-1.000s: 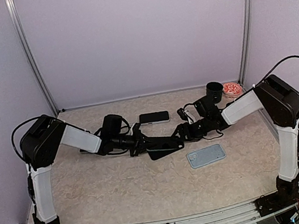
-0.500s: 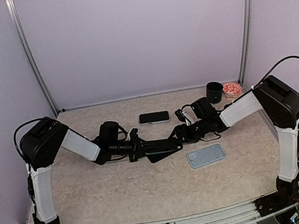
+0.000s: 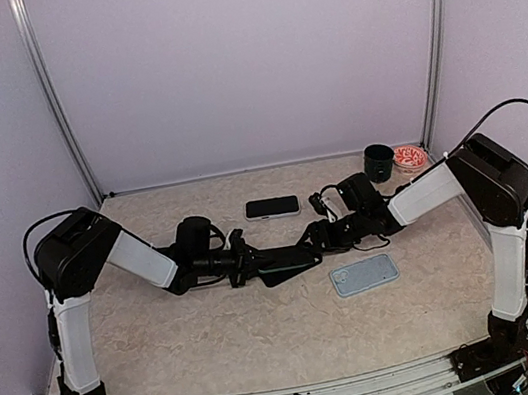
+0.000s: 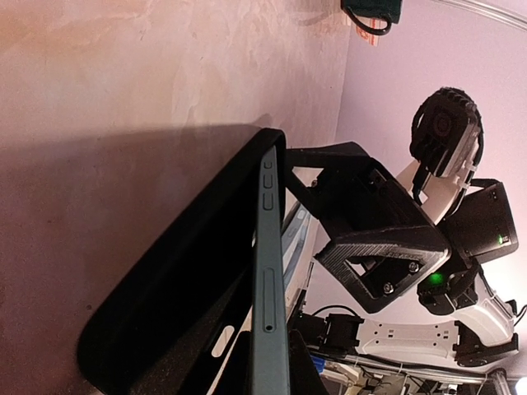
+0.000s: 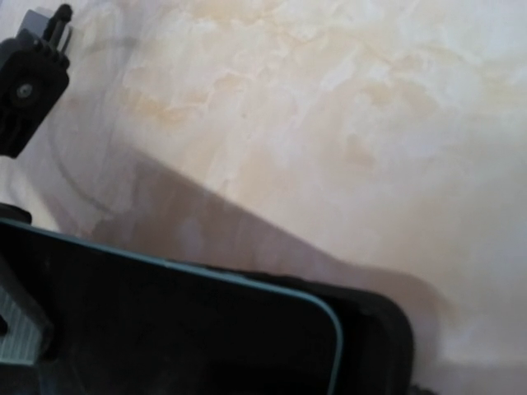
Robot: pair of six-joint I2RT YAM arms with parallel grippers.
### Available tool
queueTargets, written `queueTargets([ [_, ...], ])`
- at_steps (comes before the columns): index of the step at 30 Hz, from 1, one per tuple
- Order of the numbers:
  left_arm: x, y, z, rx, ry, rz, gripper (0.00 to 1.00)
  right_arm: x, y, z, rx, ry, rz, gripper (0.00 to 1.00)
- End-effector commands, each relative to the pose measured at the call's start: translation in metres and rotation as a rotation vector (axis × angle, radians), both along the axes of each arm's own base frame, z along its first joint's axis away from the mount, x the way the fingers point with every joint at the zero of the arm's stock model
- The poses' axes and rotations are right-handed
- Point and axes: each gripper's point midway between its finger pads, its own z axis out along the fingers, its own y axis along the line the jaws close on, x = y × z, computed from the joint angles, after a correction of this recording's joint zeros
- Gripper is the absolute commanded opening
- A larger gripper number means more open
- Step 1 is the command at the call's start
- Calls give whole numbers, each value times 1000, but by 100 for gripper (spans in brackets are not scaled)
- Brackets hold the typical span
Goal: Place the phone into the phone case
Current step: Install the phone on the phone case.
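Task status: In progress and, in my judgement, at a late stage. The phone [image 4: 269, 280] lies in the open face of the black phone case [image 4: 181, 280], but full seating is not confirmed.
Done: Phone and case are joined and held low over the middle of the desk [image 3: 216, 337], between the two arms, with a shadow beneath them.
Left to do: From the right wrist, one phone corner stops short of the case's rounded corner. From the left wrist, the phone's long edge is exposed rather than covered by the case lip. Pressing that side home appears outstanding.
Left tool [image 3: 241, 262]: Together, clamped on the near end of the black phone case, holding it out toward the right arm.
Right tool [image 3: 313, 238]: At the far end of the assembly, one finger beside the screen side. I cannot tell whether it grips or only presses.
Phone appearance: Slim slab with a dark screen, a teal frame and side buttons along the exposed edge.
Case appearance: Matte black with rounded corners and an oval cut-out near the held end.
Other items: A second phone [image 3: 272, 206] lies flat further back. A pale blue case [image 3: 364, 274] lies flat nearer the bases. A black cup [image 3: 377, 160] and a red-patterned bowl [image 3: 407, 156] stand at the far right.
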Motion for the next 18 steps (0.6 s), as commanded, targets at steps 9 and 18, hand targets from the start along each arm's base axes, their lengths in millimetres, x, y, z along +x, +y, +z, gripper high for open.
queueTargets([
  [9, 0, -14, 8, -55, -26, -12, 0, -26, 17, 5, 34, 27, 74, 72],
  [18, -2, -22, 0, -23, -73, -81, 0, -26, 19, 2, 34, 33, 82, 72],
])
